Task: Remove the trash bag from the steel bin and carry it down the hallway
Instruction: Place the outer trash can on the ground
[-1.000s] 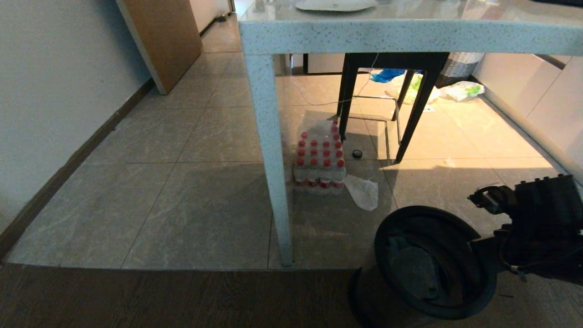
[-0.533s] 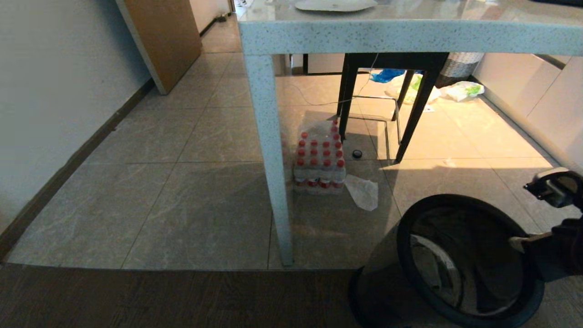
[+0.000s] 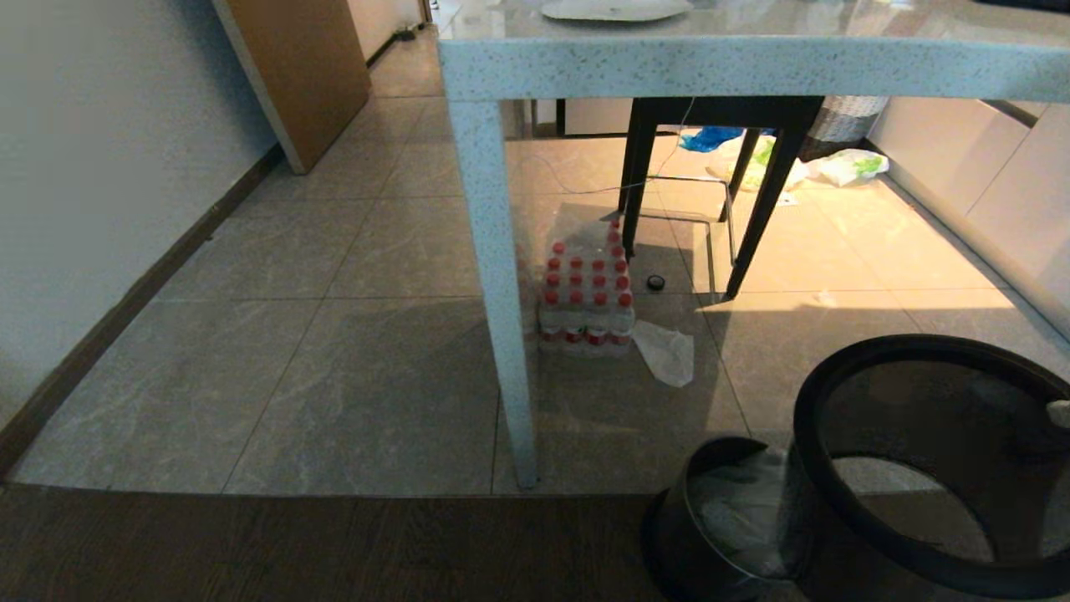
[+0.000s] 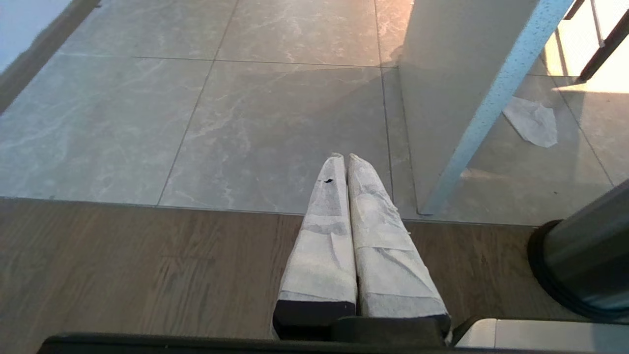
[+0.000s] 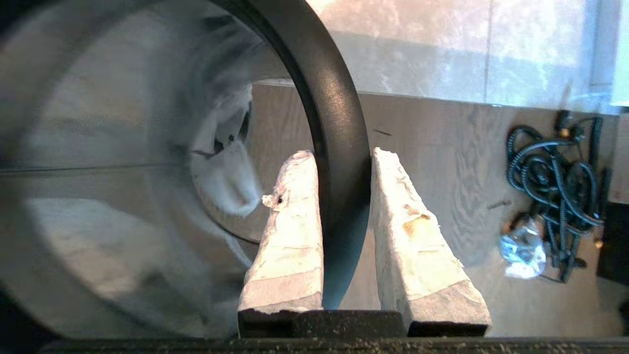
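Observation:
The steel bin (image 3: 687,535) stands on the wood floor at the bottom of the head view and also shows in the left wrist view (image 4: 585,260). The white trash bag (image 3: 740,510) lies crumpled inside it. A black-rimmed steel ring (image 3: 804,451) from the bin hangs lifted and tilted, close to the camera on the right. My right gripper (image 5: 341,153) is shut on that ring's black rim (image 5: 339,187), and the bag (image 5: 226,187) shows through the ring. My left gripper (image 4: 345,157) is shut and empty, parked low over the wood floor left of the bin.
A speckled table leg (image 3: 497,293) stands just left of the bin. Behind it are a pack of red-capped bottles (image 3: 585,293) and a crumpled white tissue (image 3: 667,351). Black chair legs (image 3: 752,209) stand further back. Coiled black cables (image 5: 555,172) lie on the wood floor.
My right gripper has raised the black-rimmed ring up and to the right, nearer the camera. The bin with the bag inside now shows beneath it, and the right arm has left the head view.

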